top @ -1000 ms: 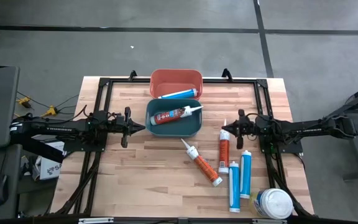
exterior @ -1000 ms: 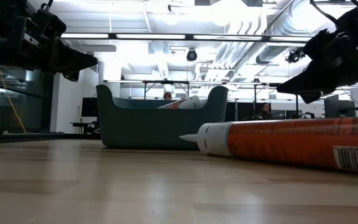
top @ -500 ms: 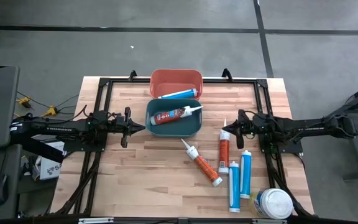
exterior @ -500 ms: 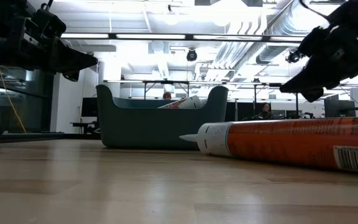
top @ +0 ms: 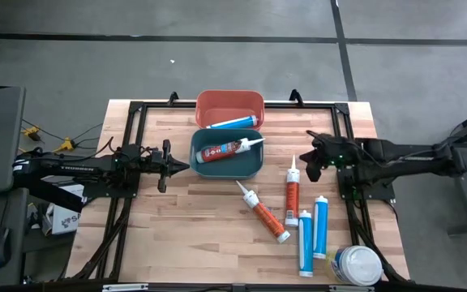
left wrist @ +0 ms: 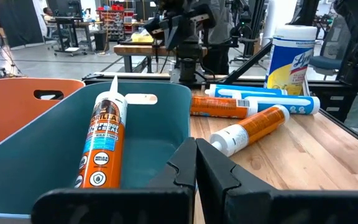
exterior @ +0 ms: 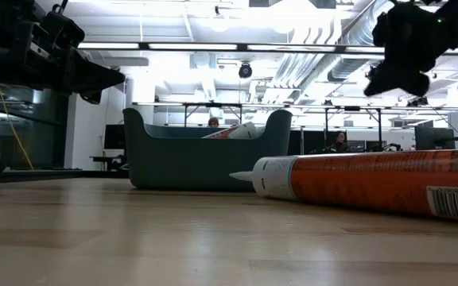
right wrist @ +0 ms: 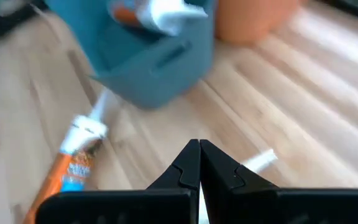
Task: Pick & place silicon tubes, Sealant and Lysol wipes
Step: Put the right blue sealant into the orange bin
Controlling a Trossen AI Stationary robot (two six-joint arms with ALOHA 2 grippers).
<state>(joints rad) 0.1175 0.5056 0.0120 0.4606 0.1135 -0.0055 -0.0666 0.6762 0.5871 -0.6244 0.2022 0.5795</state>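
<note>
The high view looks down at a slant on the whole table [top: 177, 235]. The low view sits at table height, very near an orange tube [exterior: 372, 184]. Both wrist views share the teal bin [left wrist: 160, 134] — seen from opposite sides.

Teal bin [top: 226, 165] blocks the bare table [top: 177, 219] between both arms.

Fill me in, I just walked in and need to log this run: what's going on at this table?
Two robot arms are sorting tubes and a wipes canister into bins. Neither holds anything now. The right end effector, shut, hovers above the table near an orange tube. The left end effector, also shut, waits beside the teal bin, which holds one orange tube; the orange bin holds a blue one. Another orange tube, two blue tubes and the wipes canister remain on the table.
</note>
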